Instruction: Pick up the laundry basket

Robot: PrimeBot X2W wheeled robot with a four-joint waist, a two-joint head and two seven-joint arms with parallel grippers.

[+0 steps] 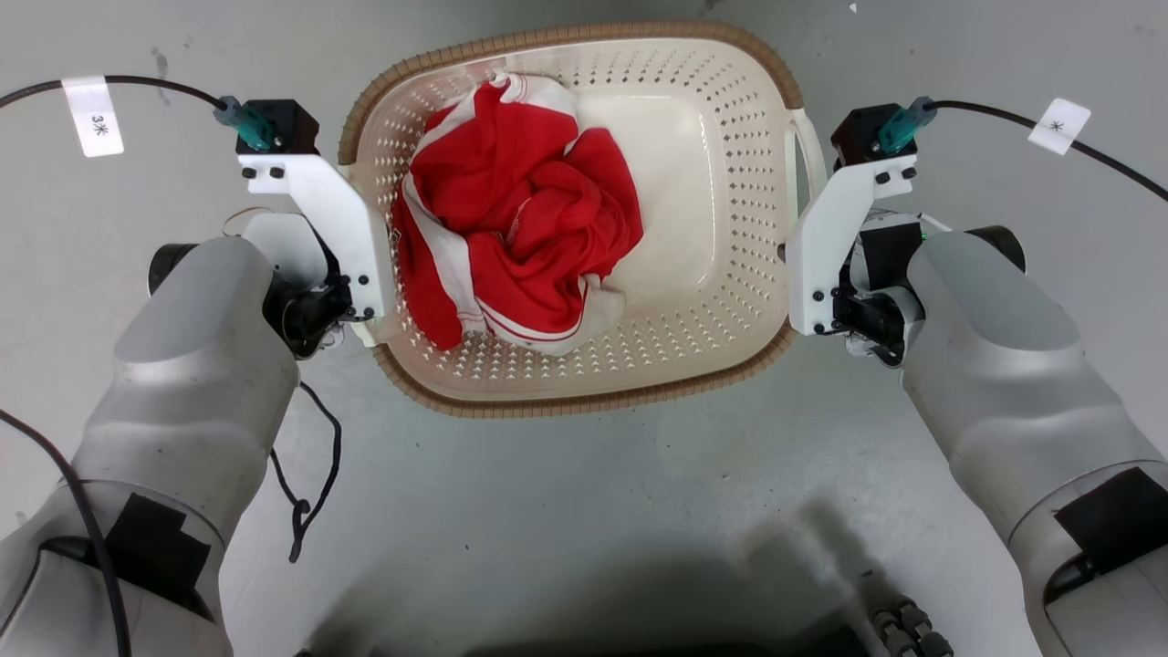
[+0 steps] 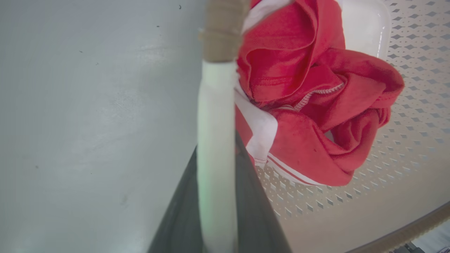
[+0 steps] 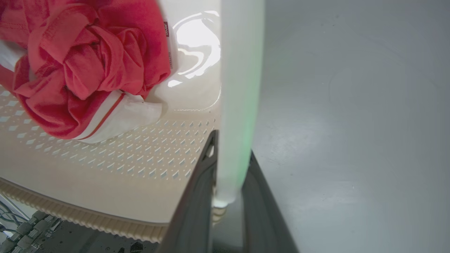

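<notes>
Cream laundry basket (image 1: 584, 402), 1 red garment (image 1: 520, 219); left hand (image 2: 216, 158), right hand (image 3: 232, 149) clamp 2 handles (image 2: 216, 98) (image 3: 240, 70).

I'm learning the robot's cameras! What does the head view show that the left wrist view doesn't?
Head view: the whole laundry basket, both pale arms, tagged cables. Left wrist view: up close, the left gripper, dark fingers either side of a white handle. Both: red and white clothing, grey floor.
</notes>
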